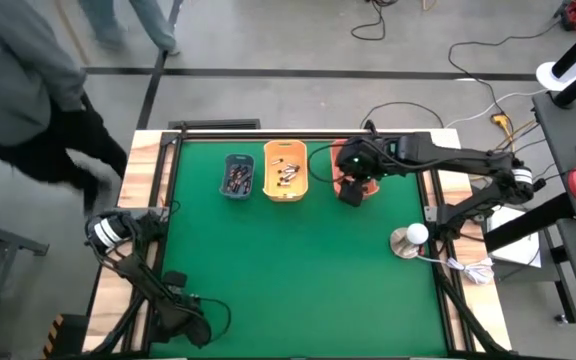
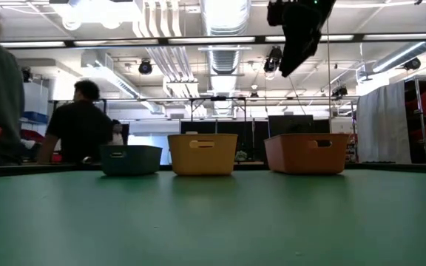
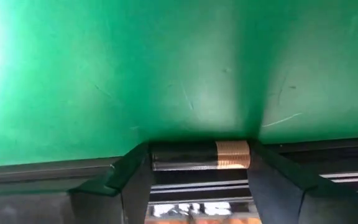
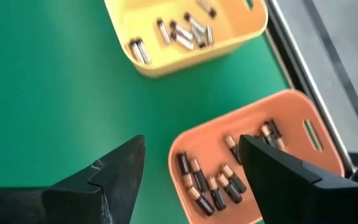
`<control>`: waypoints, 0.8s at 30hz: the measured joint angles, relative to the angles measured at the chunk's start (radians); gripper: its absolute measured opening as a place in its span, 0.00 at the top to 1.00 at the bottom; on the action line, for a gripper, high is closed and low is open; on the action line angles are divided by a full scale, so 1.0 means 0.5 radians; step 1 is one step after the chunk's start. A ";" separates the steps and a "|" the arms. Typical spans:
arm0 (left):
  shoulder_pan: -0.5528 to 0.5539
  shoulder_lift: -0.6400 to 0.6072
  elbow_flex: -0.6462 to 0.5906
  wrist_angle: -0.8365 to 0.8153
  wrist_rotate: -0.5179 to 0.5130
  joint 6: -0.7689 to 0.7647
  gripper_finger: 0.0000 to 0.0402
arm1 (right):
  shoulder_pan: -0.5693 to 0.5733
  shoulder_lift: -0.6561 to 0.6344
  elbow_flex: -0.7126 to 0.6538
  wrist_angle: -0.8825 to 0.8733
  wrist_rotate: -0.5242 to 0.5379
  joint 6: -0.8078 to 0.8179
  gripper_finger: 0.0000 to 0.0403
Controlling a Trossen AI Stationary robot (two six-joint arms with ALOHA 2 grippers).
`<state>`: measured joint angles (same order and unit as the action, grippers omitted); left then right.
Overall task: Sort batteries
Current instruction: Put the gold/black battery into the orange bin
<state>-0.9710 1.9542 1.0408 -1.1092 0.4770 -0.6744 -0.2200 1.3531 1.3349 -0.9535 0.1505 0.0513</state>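
Three bins line the desk's (image 1: 298,270) far edge: grey-blue bin (image 1: 238,177), yellow bin (image 1: 286,171), orange bin (image 4: 253,162), all holding batteries (image 4: 213,186). The right end effector (image 4: 191,168) hovers partly open, empty, over the orange bin. The left end effector (image 3: 197,180), at the near left corner, clamps one battery (image 3: 201,155).

Two dark arms (image 1: 448,155) — matte black (cabled)

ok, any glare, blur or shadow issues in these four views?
High view: person at the table's far left corner is motion-smeared. Low view: ceiling lights blow out and the right gripper is a backlit silhouette. Left wrist view: glare patch at one edge of the green mat, dark shadow band above the held battery. Right wrist view: own fingers sharp, batteries soft.
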 joint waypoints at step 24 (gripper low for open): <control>1.384 -0.341 1.003 0.119 -1.719 0.622 0.50 | 0.365 -0.308 0.109 0.199 -0.215 0.018 0.39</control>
<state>-0.2791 1.7840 1.5422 -1.0498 -0.3827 -0.3636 -0.0373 1.1993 1.3895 -0.8538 0.0430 0.0601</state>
